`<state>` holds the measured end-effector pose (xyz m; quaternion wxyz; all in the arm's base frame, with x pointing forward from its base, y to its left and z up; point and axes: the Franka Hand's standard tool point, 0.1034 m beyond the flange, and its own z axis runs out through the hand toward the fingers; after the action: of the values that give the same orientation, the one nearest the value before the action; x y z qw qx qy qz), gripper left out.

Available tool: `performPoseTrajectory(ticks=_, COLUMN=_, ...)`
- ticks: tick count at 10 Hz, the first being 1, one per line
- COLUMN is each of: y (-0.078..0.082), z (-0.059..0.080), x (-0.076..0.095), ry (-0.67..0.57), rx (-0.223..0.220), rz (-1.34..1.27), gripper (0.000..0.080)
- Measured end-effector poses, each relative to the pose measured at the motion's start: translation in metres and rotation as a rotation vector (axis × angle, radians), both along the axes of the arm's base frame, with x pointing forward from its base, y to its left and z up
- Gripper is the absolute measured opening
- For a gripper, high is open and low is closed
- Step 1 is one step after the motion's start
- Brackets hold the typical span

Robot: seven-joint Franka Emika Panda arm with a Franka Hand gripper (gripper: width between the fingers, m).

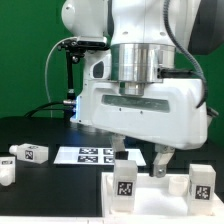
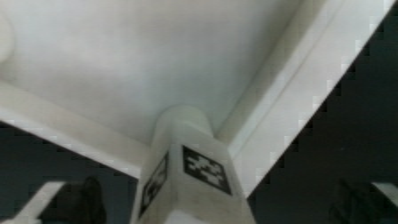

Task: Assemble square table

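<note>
Hanging straight down from a vertical wrist, the Panda arm (image 1: 140,90) holds its tool (image 1: 140,163) just above the square tabletop (image 1: 165,200), which lies at six o'clock in the exterior view. The jaws stand wide apart and grip nothing. In the wrist view an upright tagged leg (image 2: 187,165) rises at a rim corner, clear of the dark fingers (image 2: 71,200) flanking it. A second leg (image 1: 200,183) stands at four o'clock, two loose legs (image 1: 30,152) lie on the worktop (image 1: 30,135) at eight o'clock, and the marker board (image 1: 90,155) lies at seven.
</note>
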<state>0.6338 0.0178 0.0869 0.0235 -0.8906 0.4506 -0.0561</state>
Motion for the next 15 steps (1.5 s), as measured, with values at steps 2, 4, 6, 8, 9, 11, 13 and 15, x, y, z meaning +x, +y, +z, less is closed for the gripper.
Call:
performPoseTrajectory(ticks=2, y=-0.001, z=-0.001, x=0.0, ry=0.003, rx=-0.023, rz=0.162, gripper=0.0647)
performPoseTrajectory(ticks=4, y=-0.012, z=-0.002, x=0.0, ry=0.015, rx=-0.079, rz=0.532, gripper=0.0649)
performPoseTrajectory(ticks=6, y=-0.02, z=-0.003, x=-0.001, ry=0.021, rx=-0.103, rz=0.736, gripper=0.0649)
performPoseTrajectory(ticks=8, y=-0.023, z=-0.004, x=-0.001, ry=0.025, rx=-0.113, rz=0.784, gripper=0.052)
performPoseTrajectory(ticks=9, y=-0.023, z=-0.004, x=-0.001, ry=0.025, rx=-0.11, rz=0.757, gripper=0.052)
performPoseTrajectory(ticks=11, y=-0.024, z=-0.004, x=-0.001, ry=0.025, rx=-0.11, rz=0.756, gripper=0.0288)
performPoseTrajectory(ticks=13, y=-0.023, z=-0.004, x=-0.001, ry=0.021, rx=-0.088, rz=0.588, gripper=0.0288)
performPoseTrajectory(ticks=15, y=-0.022, z=-0.004, x=-0.001, ry=0.017, rx=-0.07, rz=0.442, gripper=0.0288)
